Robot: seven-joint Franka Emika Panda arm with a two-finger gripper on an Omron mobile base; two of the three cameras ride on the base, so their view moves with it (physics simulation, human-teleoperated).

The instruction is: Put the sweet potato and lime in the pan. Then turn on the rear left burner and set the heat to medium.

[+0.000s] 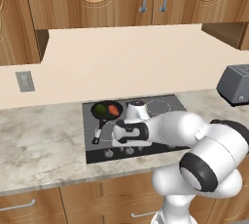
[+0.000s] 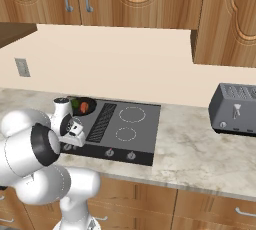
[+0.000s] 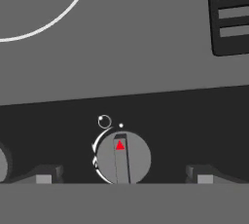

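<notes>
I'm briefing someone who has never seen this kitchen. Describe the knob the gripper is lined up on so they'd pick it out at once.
Start at the dark cooktop set in the marble counter; a black strip along its front edge holds a row of round grey knobs. The knob sits centred between the open gripper's fingertips in the hand view. Unlike its neighbours, it shows a red triangle on its raised bar, pointing toward a small white dot.

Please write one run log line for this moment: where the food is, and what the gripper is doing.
sweet potato and lime: in pan | gripper: open, fingers on either side of stove knob | knob pointer: straight up
</notes>
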